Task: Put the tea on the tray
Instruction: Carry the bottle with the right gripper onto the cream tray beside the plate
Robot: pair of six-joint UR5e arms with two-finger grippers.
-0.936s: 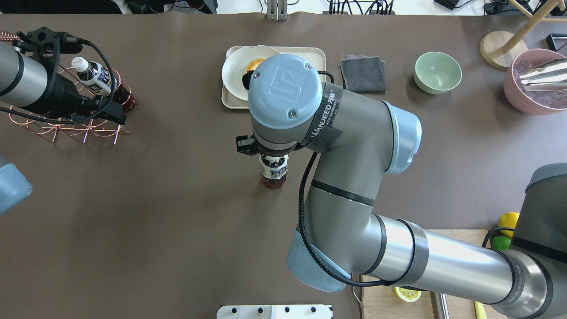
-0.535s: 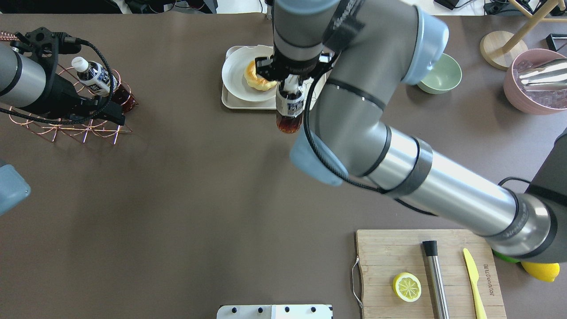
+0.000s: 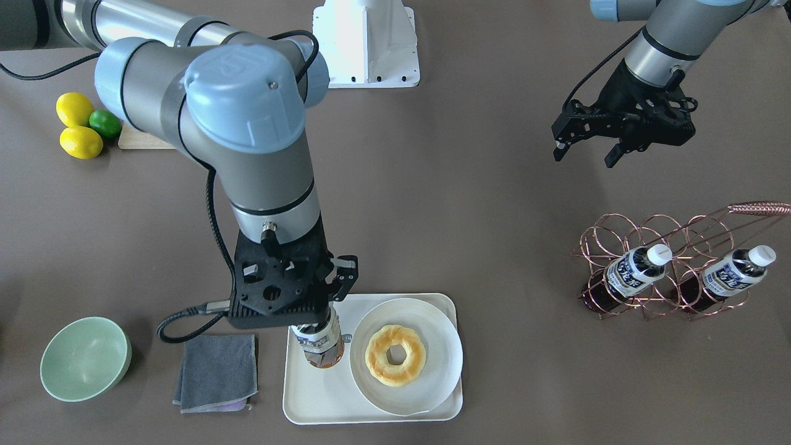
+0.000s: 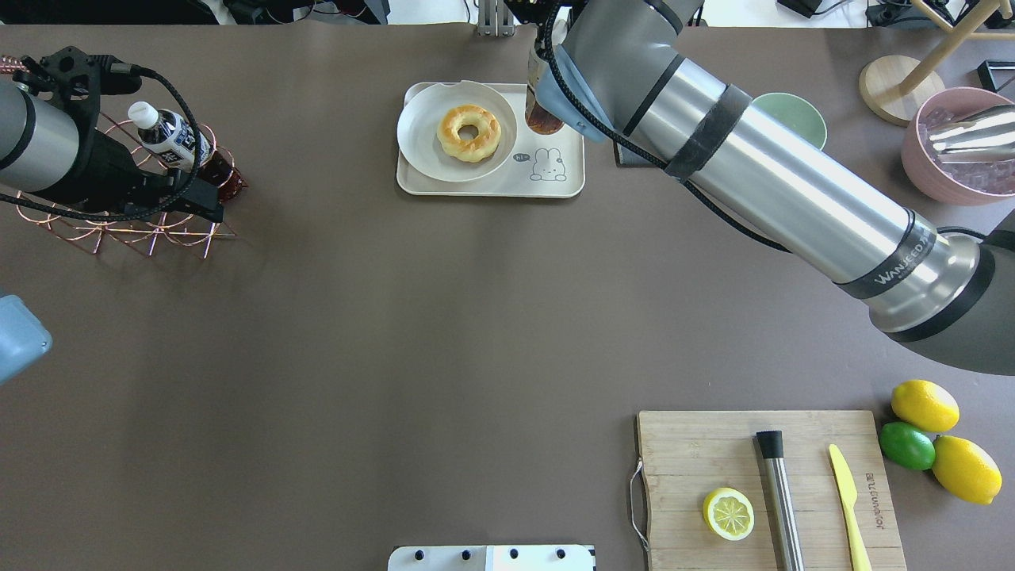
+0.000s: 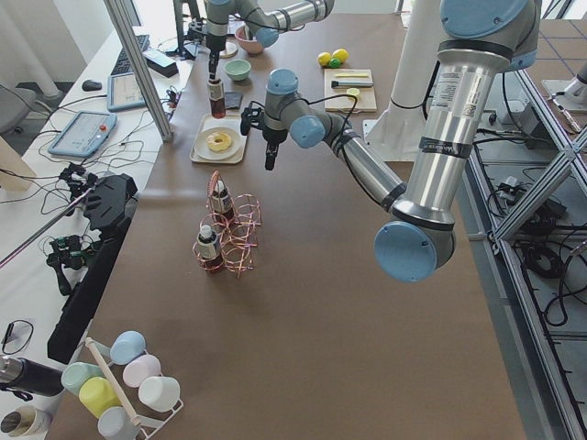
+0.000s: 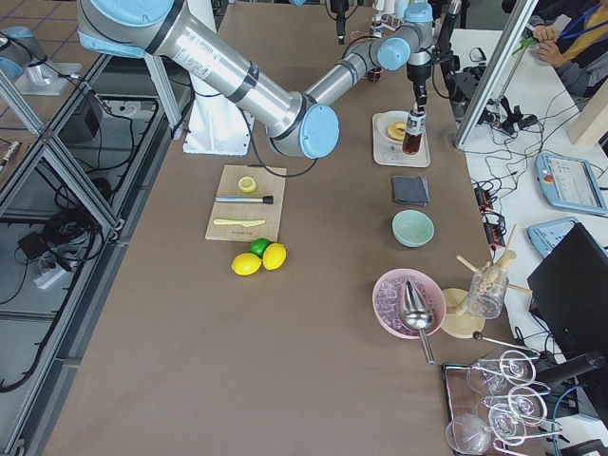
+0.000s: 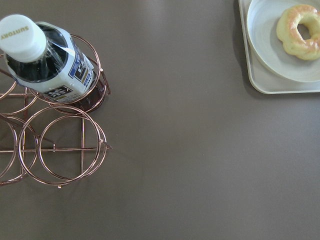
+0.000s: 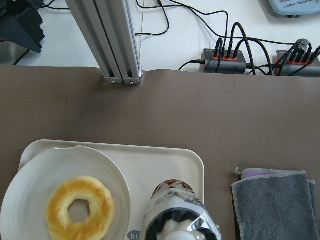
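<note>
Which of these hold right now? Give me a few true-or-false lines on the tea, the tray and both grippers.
1. The right gripper is shut on the tea over the tray. True.
2. The tea sits on the plate with the doughnut. False: it is beside the plate, over bare tray.
3. The left gripper holds a bottle. False: it is open and empty.
4. Two bottles lie in the wire rack. True.
5. The grey cloth lies on the tray. False: it lies on the table beside the tray.
</note>
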